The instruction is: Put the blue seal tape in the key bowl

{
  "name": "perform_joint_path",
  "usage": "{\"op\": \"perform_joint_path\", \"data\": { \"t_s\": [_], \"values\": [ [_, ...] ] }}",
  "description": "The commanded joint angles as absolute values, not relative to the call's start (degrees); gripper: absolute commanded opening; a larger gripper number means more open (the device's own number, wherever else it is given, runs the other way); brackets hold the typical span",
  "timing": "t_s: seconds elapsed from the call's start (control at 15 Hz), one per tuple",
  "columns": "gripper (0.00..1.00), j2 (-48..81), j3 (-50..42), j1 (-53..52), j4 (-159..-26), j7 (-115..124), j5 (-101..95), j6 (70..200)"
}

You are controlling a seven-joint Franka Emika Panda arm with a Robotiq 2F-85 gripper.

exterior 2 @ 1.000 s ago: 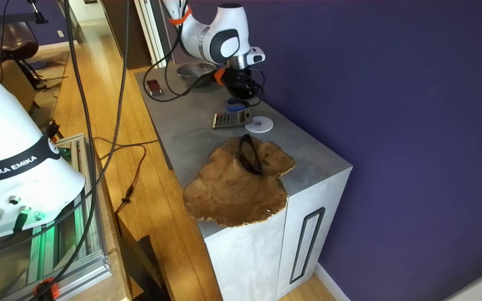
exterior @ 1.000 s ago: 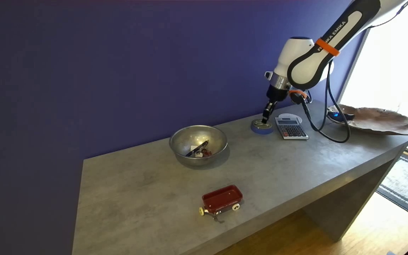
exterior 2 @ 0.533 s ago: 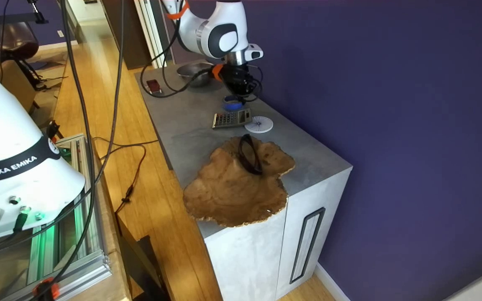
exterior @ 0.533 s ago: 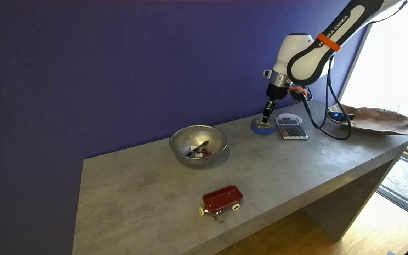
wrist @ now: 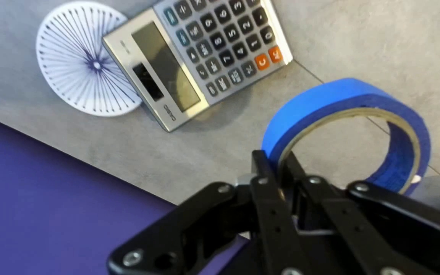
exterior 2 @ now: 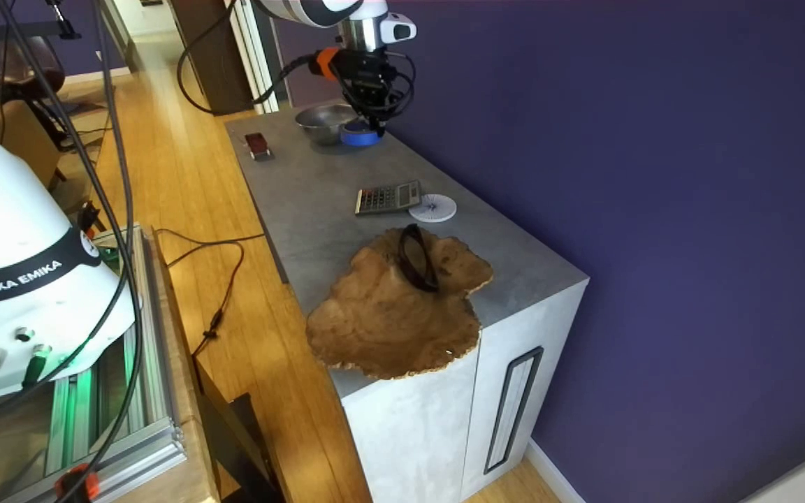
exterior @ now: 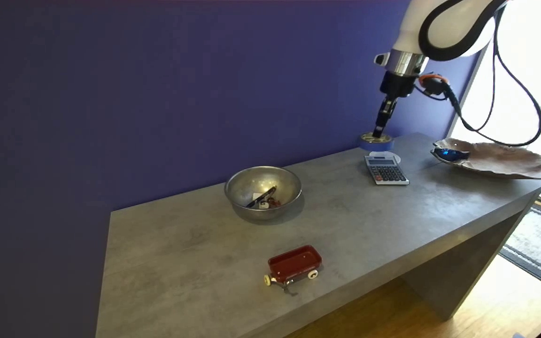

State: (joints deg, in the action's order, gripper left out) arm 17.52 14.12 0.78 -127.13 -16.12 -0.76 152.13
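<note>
Wrist view: the jaws pinch the near-left wall of a round blue tape roll (wrist: 315, 101), aloft over the grey concrete-look worktop (wrist: 204, 152); light and stiff, I'd guess, and well held there.

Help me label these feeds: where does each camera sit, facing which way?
An exterior view: high, at the red wagon end, looking across the counter toward the key bowl; arm and gripper show.
An exterior view: high, at the key bowl end, looking along the counter toward the silver bowl; base, arm and gripper show.
Wrist view: on the wrist, facing down at the blue seal tape; gripper shows.
Both exterior views share counter, red wagon, calculator.
</note>
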Motion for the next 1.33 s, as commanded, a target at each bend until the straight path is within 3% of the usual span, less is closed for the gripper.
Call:
{"op": "perform_joint_path", "data": {
  "t_s": [0.0, 0.33, 0.4, 0.6, 0.67, 0.93, 1.27],
  "values": [
    [0.03, 4.52, 10.31, 1.37, -139.70, -12.04, 2.99, 151.00],
    [0.03, -7.20, 2.62, 2.92, -153.45, -9.97, 8.16, 151.50],
    [0.12, -0.52, 3.07, 1.12, -146.73, -10.38, 5.05, 151.13],
    [0.12, -4.96, 0.85, 1.79, -151.78, -10.21, 6.04, 151.15],
    [0.03, -5.51, 0.86, 1.73, -152.21, -10.15, 6.15, 151.15],
    [0.03, -4.41, -2.02, 7.79, -152.28, 5.64, -10.51, 154.29],
    [0.03, -7.00, -9.86, 16.47, -153.06, 12.47, -24.14, 146.28]
  ]
}}
